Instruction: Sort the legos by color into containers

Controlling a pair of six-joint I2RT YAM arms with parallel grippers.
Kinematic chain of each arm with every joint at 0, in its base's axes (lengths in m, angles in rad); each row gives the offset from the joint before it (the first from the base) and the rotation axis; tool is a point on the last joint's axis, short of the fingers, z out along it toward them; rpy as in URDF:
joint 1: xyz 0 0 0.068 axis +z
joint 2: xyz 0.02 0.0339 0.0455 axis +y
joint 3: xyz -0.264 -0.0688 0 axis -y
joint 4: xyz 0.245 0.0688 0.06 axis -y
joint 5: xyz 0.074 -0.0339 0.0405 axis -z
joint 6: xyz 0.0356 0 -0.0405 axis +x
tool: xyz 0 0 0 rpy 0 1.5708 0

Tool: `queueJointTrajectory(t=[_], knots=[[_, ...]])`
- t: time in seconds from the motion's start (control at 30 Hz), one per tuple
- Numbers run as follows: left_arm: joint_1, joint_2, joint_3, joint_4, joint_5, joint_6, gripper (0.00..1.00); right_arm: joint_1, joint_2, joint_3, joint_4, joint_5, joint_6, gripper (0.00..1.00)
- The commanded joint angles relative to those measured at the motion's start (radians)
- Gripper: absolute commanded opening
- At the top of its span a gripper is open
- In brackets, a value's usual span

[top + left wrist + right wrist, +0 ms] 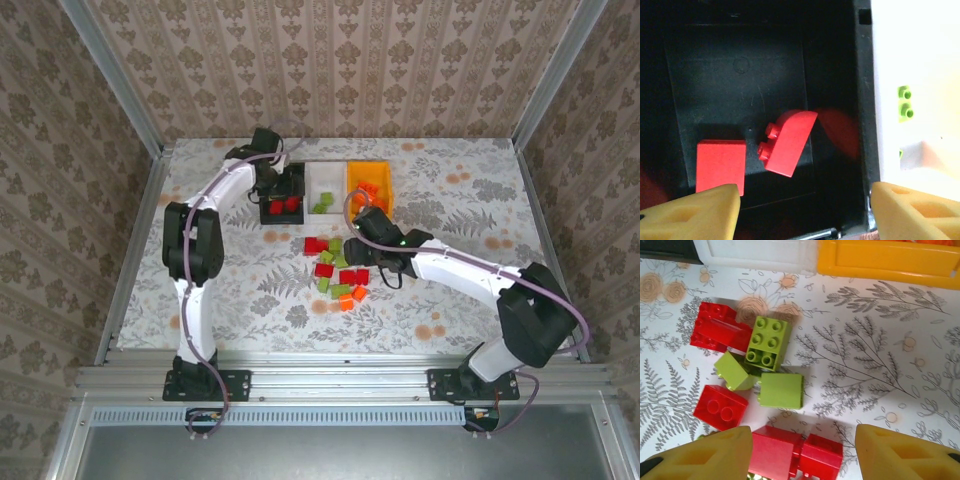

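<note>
The left gripper (805, 215) hangs over the black bin (740, 75) with its yellow fingers (695, 215) spread and nothing between them. On the floor of this bin lie a sloped red brick (787, 142) and, to its left, a flat red brick (720, 165), near each other but apart. Just to the right stands the white bin (920, 50), with a lime green brick (905, 102) inside. The right gripper (802, 455) is low over the loose pile on the table (890, 365), its jaws also apart, with a pair of red bricks (795, 455) between the fingers; I see no pinch on them. Farther lie a studded green brick (767, 342) and a red block (715, 330), and at the far edge the orange-yellow bin (890, 262). I judge the red drop is done on the left side, and the right side is at a pick. The next move calls for closing on one green brick only, and for the left arm to leave the black bin free.
</note>
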Motion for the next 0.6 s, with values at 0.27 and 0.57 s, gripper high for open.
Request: queueJointTrajectory(t=[0.27,0.57], knots=[[-0.003,-0.675,-0.600,0.249,0.085,-0.097,0.78,-0.002,0.299,0.226,0.046,-0.072,0.034,0.56],[0.004,-1.344,-1.262,0.265,0.047,-0.257,0.84,-0.003,0.428,0.324,-0.020,-0.007,-0.007,0.53]])
